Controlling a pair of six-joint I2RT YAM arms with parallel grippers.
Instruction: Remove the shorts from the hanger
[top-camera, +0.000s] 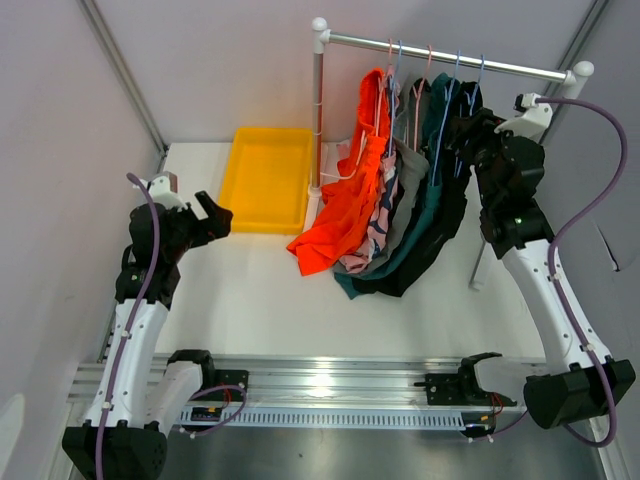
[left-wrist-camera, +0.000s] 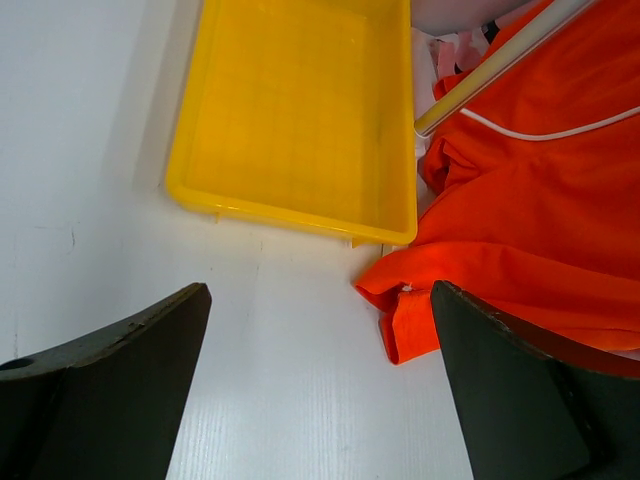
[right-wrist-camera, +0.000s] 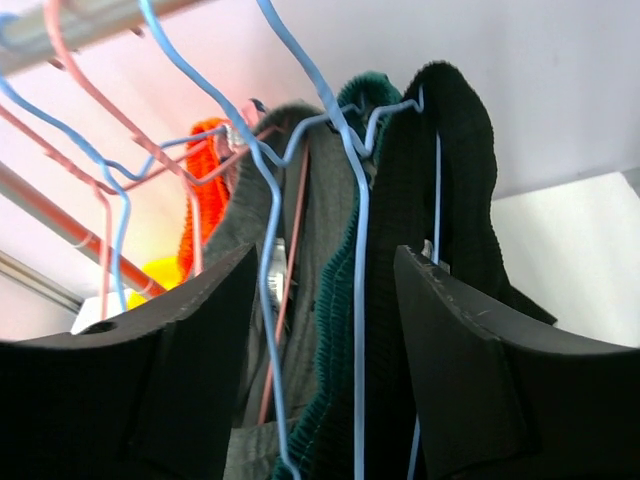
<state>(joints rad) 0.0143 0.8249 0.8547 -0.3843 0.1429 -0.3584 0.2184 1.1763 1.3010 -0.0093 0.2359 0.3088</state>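
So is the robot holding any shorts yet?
No. The left gripper is open over the table. The right gripper is open too, with the black shorts between its fingers near the waistband, not pinched.

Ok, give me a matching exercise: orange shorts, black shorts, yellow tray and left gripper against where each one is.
1 orange shorts
2 black shorts
3 yellow tray
4 left gripper

A open, above the table
B left end of the hung row
C lying flat on the table
D right end of the hung row

Pairs: 1-B, 2-D, 3-C, 4-A
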